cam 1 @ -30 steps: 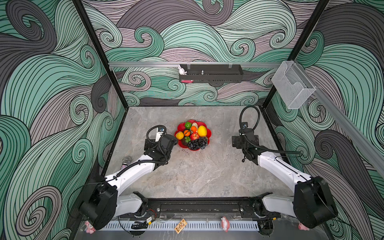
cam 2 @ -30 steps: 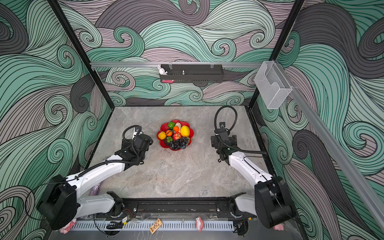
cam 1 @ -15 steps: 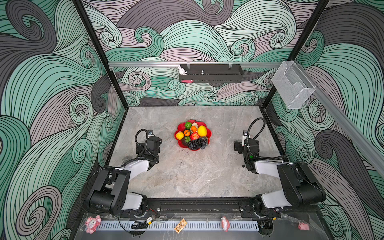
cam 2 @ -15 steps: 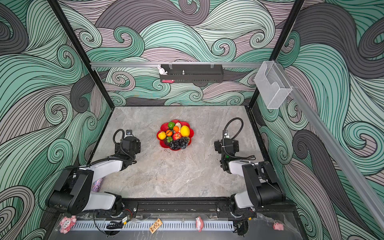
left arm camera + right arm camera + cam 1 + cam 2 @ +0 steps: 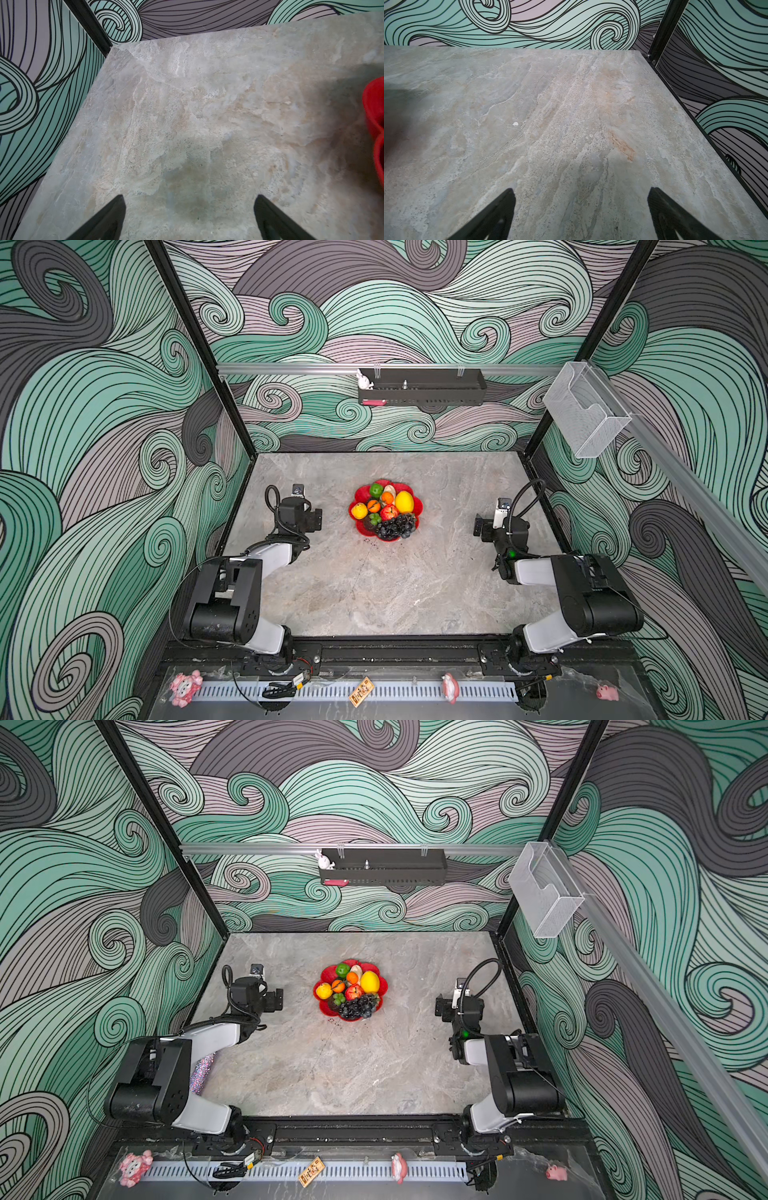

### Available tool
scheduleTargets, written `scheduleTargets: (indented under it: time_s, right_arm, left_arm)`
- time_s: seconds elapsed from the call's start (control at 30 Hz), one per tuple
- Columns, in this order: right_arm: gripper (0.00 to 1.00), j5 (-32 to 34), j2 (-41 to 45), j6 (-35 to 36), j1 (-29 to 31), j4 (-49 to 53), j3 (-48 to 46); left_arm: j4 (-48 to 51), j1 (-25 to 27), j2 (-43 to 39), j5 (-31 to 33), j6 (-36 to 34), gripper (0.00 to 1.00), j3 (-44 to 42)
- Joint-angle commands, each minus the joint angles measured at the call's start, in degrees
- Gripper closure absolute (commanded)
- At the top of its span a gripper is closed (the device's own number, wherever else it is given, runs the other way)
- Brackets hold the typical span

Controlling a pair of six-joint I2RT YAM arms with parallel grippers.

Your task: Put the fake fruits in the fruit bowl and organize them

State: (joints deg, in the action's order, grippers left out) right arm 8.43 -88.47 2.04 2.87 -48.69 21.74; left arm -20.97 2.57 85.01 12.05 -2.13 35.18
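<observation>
Fruits [image 5: 386, 510] lying heaped inside fruit bowl [image 5: 360, 492], sitting on bench [image 5: 374, 593] a little toward 12 o'clock of its middle in both top views, with black grape bunch [image 5: 395, 526] at 6 o'clock of the pile, big lemon [image 5: 404, 502] at 2 o'clock, green lime [image 5: 376, 489] at 11 o'clock. Left gripper [image 5: 189, 197] hanging at 9 o'clock of the bowl, well apart from it, jaws standing wide and gripping nothing, only a red edge of the bowl showing in its wrist view. Right gripper [image 5: 581, 190] hanging at 3 o'clock, well apart too, jaws standing wide over bare bench, carrying nothing.
</observation>
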Motion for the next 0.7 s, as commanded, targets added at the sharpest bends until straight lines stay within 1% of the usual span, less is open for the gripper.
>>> scheduleTargets:
  time_s: [0.0, 0.03, 0.07, 0.1, 0.67]
  right_arm:
    - [0.00, -1.30, 0.23, -0.99, -0.37, -0.97, 0.93]
    - [0.00, -1.39, 0.42, -0.99, -0.41, -0.30, 1.11]
    - [0.00, -1.39, 0.38, -0.99, -0.41, -0.49, 1.04]
    - [0.00, -1.31, 0.26, -0.99, -0.41, -0.79, 1.03]
    - [0.00, -1.75, 0.23, -1.08, -0.52, -0.05, 1.38]
  left_arm:
    - [-8.68, -2.62, 0.08, -6.05, 0.66, 0.01, -4.34]
    - [-13.37, -4.24, 1.16, -6.81, 2.07, 0.01, -6.36]
    - [-13.99, -5.96, 1.77, -8.33, 4.52, 0.01, -6.82]
    - [-16.39, -7.13, 2.73, -10.97, 4.39, 0.01, -7.55]
    - [-16.17, -7.22, 2.35, -10.91, 4.68, 0.01, -7.77]
